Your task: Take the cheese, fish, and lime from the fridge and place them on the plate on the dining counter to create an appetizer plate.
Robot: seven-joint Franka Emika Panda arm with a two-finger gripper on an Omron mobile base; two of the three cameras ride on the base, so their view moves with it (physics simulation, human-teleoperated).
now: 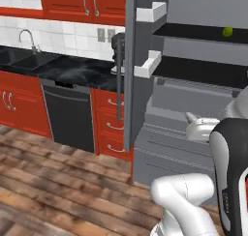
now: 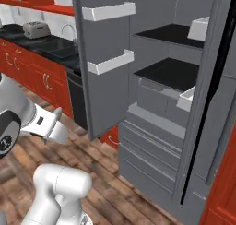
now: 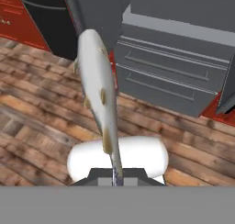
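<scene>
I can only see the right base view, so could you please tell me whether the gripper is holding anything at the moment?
Observer: Yes. In the hand view the gripper is shut on the tail of the fish, whose body reaches out from the fingertips over the wooden floor.
Operator: Thank you. Is the lime in the fridge? I cannot spot it from here.
Observer: It is. The left base view shows the lime sitting on the upper of the two black shelves in the open fridge.
</scene>
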